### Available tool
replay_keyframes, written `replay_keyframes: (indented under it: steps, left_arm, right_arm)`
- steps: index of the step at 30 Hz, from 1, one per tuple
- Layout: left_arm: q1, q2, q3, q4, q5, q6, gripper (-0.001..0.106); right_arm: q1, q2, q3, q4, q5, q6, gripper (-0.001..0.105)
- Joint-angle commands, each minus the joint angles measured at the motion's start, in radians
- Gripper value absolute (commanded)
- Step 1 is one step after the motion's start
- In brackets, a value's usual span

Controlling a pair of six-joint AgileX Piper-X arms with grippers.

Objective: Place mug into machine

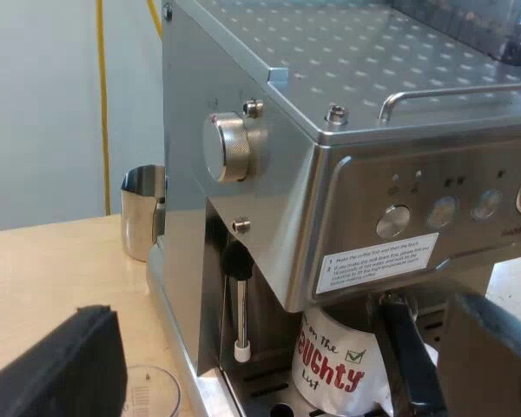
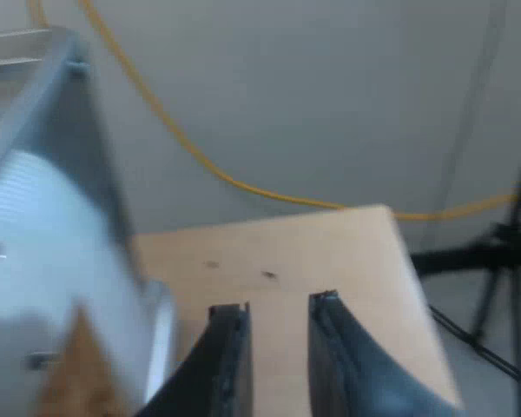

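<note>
A white mug (image 1: 334, 369) with red lettering stands upright on the drip tray under the espresso machine (image 1: 356, 174)'s front. The holder's dark handle (image 1: 408, 347) sticks out of the machine just beside the mug. My left gripper (image 1: 282, 347) is open, its two black fingers (image 1: 65, 365) spread wide on either side of the machine's front corner, and they do not touch the mug. My right gripper (image 2: 278, 304) hangs over the wooden table (image 2: 330, 252) beside the machine's steel side (image 2: 43, 226), open by a narrow gap with nothing in it.
A steel milk jug (image 1: 143, 208) stands on the table by the machine's side. A clear measuring glass (image 1: 152, 391) sits near my left finger. The steam wand (image 1: 240, 313) hangs down close to the mug. A yellow cable (image 2: 243, 182) runs along the wall, and a black tripod (image 2: 495, 261) stands past the table's edge.
</note>
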Motion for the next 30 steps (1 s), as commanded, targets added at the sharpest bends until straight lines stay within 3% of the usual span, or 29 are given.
replay_keyframes:
  steps: [1, 3, 8, 17, 19, 30]
  left_arm:
    - [0.001, 0.0, -0.011, -0.025, 0.007, 0.005, 0.079]
    - [0.001, -0.001, -0.011, -0.025, 0.007, 0.005, 0.079]
    - [0.001, -0.044, -0.011, -0.025, 0.007, 0.005, 0.079]
    - [0.001, -0.176, -0.011, 0.021, 0.007, 0.007, 0.079]
    - [0.001, -0.261, -0.011, 0.131, 0.007, 0.029, 0.079]
    - [0.001, -0.429, -0.011, 0.419, 0.03, 0.074, 0.079]
  right_arm:
    - [-0.073, -0.035, -0.011, 0.081, -0.002, -0.009, 0.006]
    - [-0.115, -0.051, -0.011, 0.136, -0.002, -0.037, 0.0]
    - [-0.23, -0.1, 0.003, 0.208, -0.002, -0.056, 0.0]
    - [-0.26, -0.231, 0.109, 0.208, -0.138, -0.056, 0.0]
    - [-0.26, -0.331, 0.181, 0.208, -0.141, -0.056, 0.0]
    - [-0.26, -0.583, 0.294, 0.208, -0.144, -0.056, 0.0]
